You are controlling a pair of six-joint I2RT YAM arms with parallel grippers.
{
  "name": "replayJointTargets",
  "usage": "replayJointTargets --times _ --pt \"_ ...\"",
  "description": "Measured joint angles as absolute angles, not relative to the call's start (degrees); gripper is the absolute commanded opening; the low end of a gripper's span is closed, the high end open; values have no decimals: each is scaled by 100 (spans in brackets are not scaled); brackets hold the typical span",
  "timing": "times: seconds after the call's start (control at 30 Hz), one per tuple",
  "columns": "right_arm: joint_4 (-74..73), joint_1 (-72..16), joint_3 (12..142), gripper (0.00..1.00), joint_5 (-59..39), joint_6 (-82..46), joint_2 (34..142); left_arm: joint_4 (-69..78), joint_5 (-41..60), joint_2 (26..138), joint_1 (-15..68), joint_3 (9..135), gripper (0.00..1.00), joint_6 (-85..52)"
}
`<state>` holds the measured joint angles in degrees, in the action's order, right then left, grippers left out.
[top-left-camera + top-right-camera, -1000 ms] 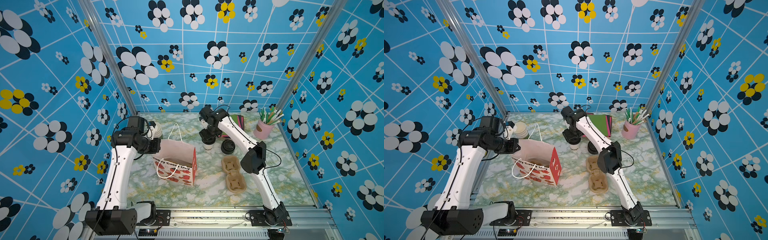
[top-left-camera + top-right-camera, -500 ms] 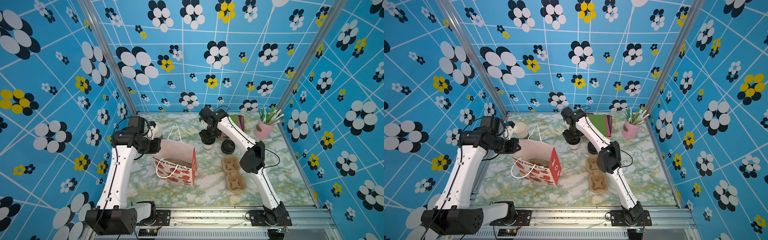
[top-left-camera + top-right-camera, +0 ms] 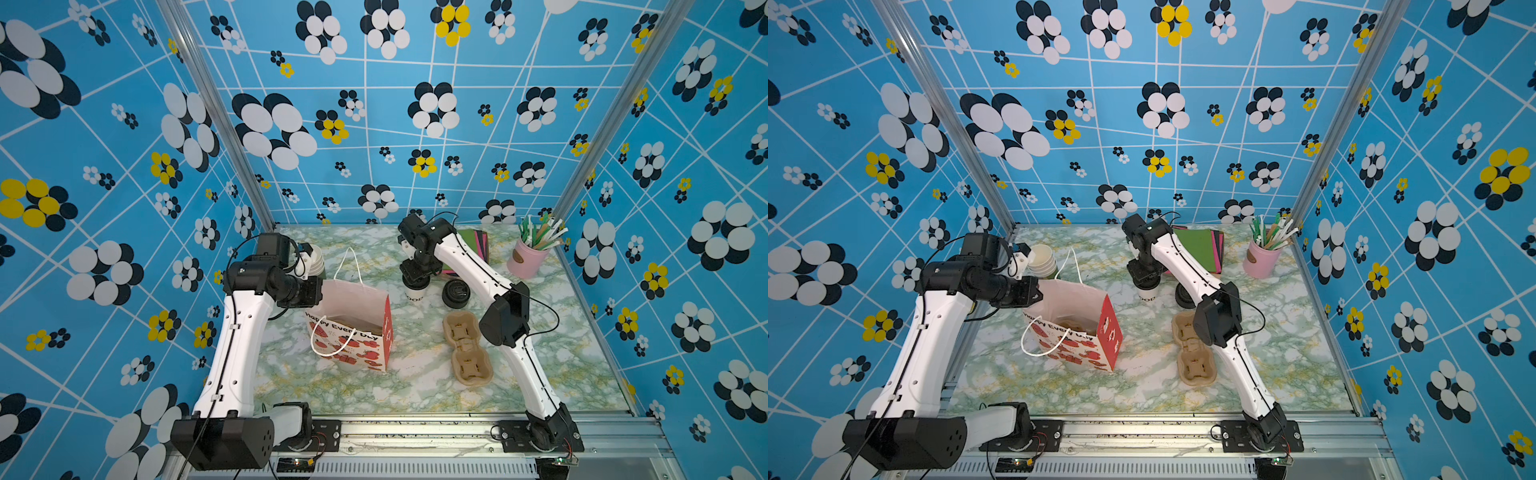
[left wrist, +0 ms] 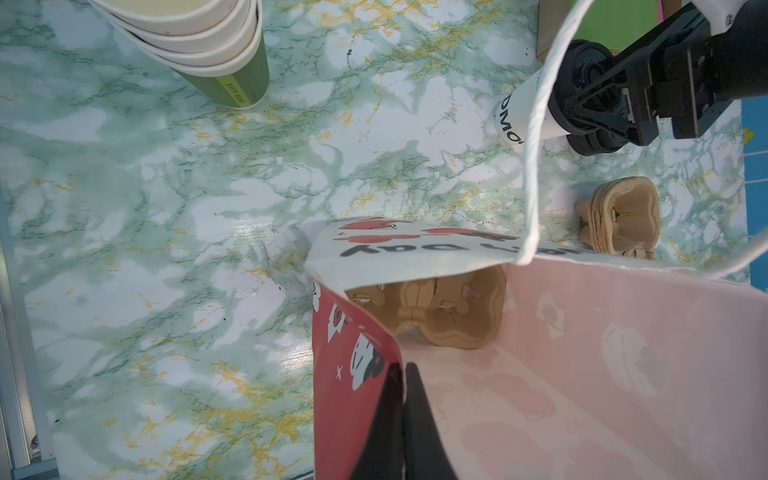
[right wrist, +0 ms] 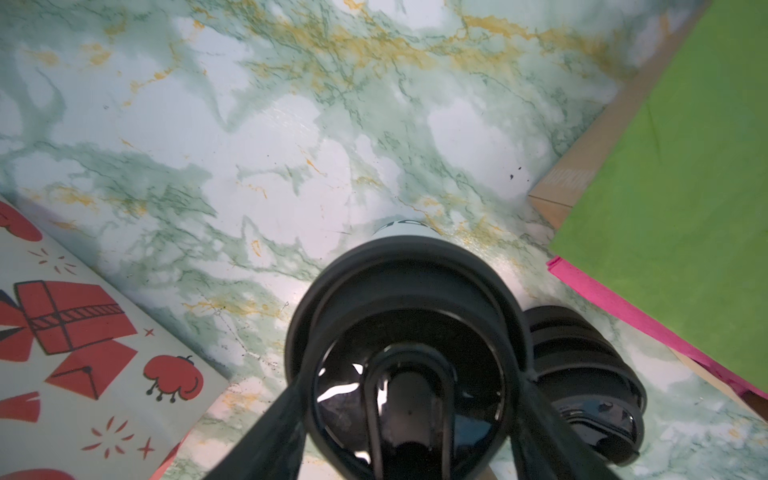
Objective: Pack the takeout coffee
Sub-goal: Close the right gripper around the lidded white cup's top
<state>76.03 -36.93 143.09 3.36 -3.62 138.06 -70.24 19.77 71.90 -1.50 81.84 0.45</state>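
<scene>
The takeout coffee (image 3: 414,293) (image 3: 1147,292), a white cup with dark lettering and a black lid (image 5: 407,291), stands upright on the marble table behind the bag's right side. My right gripper (image 3: 415,274) (image 5: 409,378) comes down over it, its fingers pressed against opposite sides of the lid. The red-and-white paper bag (image 3: 353,316) (image 4: 582,353) stands open at mid-table with a cardboard cup carrier (image 4: 449,307) in its bottom. My left gripper (image 3: 313,291) (image 4: 402,370) is shut on the bag's rim at a corner, one finger inside and one outside.
A stack of black lids (image 3: 456,293) (image 5: 582,365) sits just right of the coffee. A second cardboard carrier (image 3: 465,349) lies in front of it. Nested cream-and-green cups (image 3: 313,259) stand back left, green and pink napkins (image 3: 471,239) back centre, a pink pot of straws (image 3: 528,257) back right.
The right gripper's fingers have closed in on the coffee's lid. Both arms, the bag and the cup stay where they were.
</scene>
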Motion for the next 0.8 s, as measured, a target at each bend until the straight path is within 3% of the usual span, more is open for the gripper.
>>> replayJointTargets --times 0.8 --pt "7649 -3693 14162 68 416 -165 12954 -6947 2366 7190 -150 8180 0 -89"
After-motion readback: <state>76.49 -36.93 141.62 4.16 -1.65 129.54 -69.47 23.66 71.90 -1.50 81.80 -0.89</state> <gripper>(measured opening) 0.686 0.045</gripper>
